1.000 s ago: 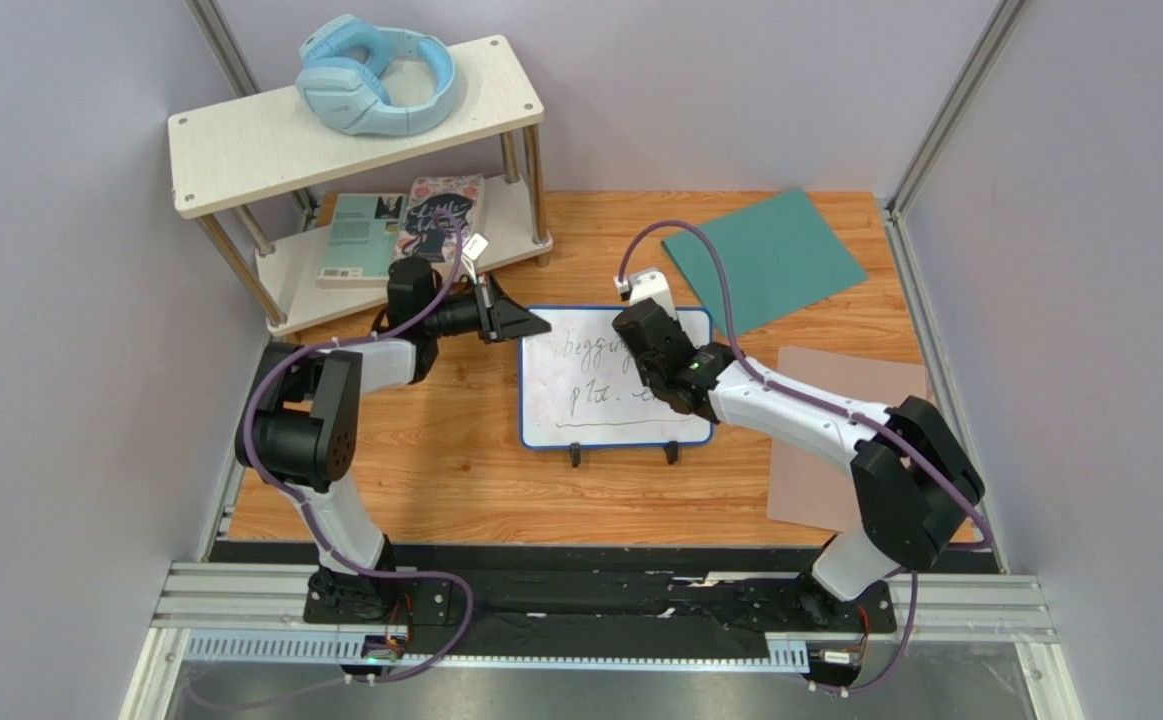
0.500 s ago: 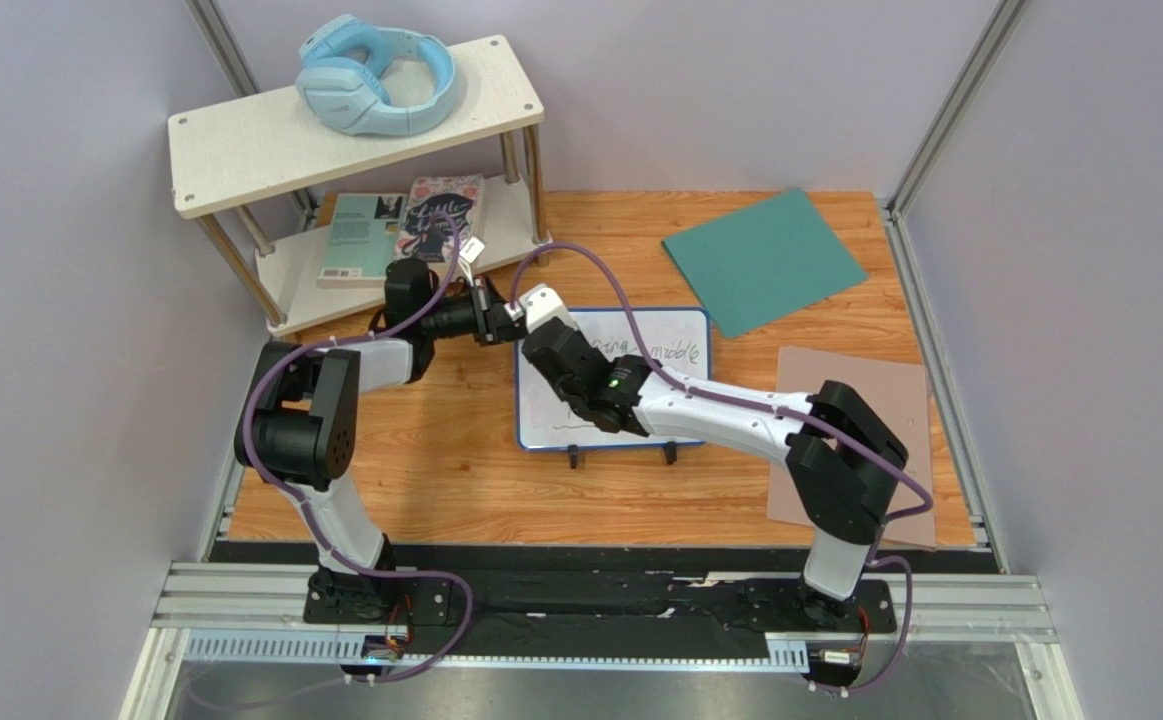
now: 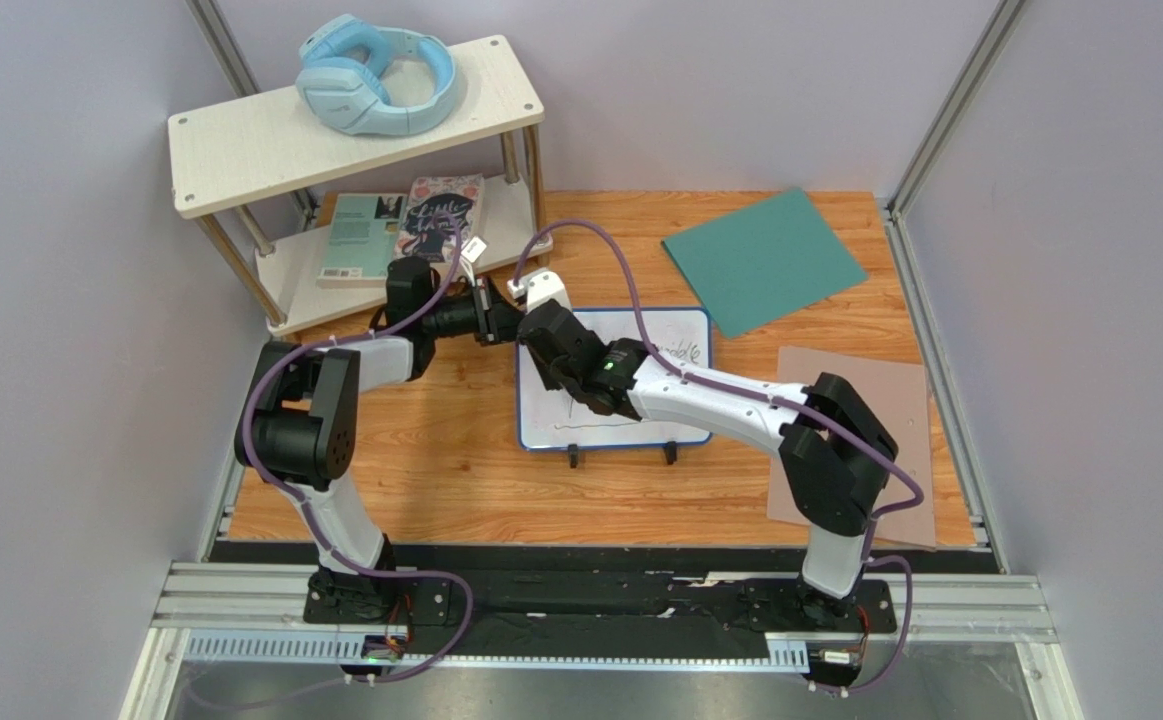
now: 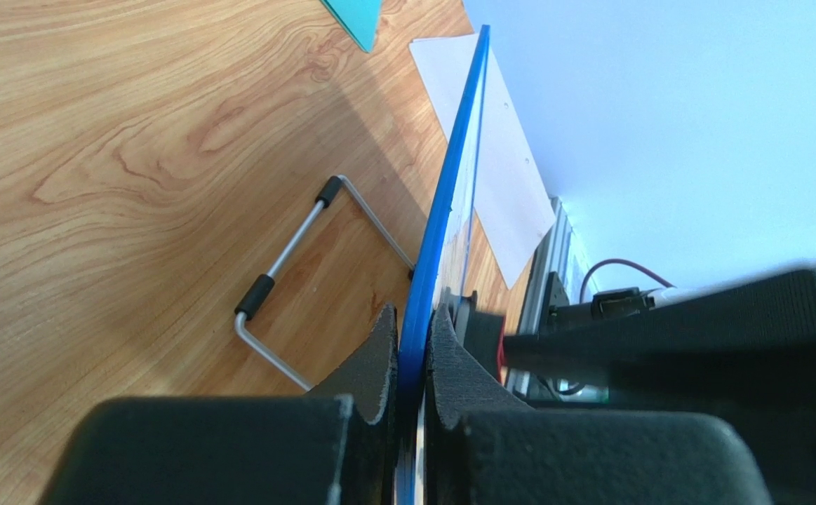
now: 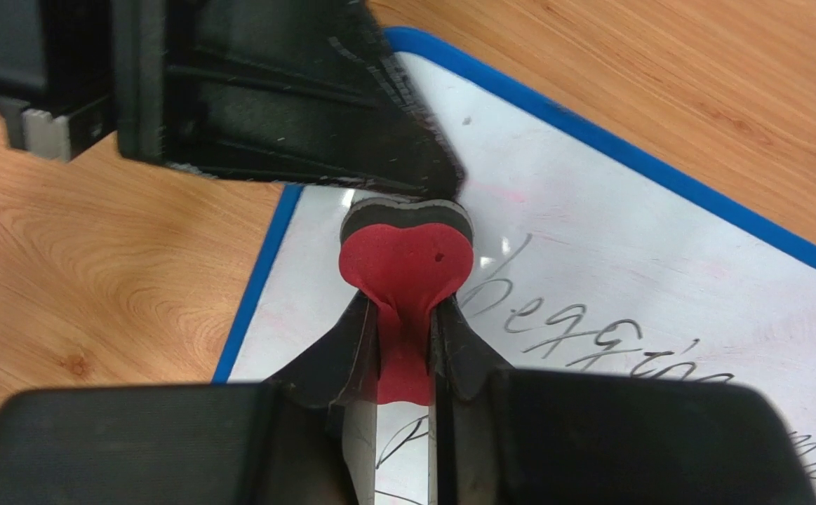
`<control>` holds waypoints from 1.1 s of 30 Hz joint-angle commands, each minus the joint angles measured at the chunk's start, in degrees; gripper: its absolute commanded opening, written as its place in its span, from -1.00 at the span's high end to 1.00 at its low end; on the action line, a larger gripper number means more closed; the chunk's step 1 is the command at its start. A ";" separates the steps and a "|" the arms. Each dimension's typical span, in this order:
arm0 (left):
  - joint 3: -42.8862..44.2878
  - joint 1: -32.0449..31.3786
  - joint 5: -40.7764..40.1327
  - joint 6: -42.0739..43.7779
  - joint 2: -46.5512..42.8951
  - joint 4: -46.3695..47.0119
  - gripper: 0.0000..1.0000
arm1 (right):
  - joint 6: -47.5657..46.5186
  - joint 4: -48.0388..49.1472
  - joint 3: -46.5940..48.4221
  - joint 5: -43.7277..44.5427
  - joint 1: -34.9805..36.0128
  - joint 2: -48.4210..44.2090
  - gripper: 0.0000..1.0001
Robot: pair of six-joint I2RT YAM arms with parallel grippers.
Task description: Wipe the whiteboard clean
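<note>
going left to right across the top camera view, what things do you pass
blue headphones → left pincer → whiteboard → teal sheet → pinkish-brown mat

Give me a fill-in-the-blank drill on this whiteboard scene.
1. The left jaws clamp the ____ frame of the whiteboard.
2. The right jaws press a red, ____-shaped eraser on the whiteboard.
3. On the top shelf lie light-blue ____.
Missing words: blue; heart; headphones.
</note>
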 commanded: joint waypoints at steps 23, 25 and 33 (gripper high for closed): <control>0.70 -0.76 -4.90 9.73 -0.97 -4.70 1.00 | -1.35 1.43 -9.53 2.54 -2.71 -3.22 1.00; 0.70 -0.76 -4.81 9.73 -1.05 -4.61 1.00 | -2.06 1.70 -7.59 0.79 -0.95 -1.28 1.00; 0.70 -0.76 -4.72 9.64 -1.32 -4.61 1.00 | -2.06 -8.49 8.83 -4.57 0.64 10.14 1.00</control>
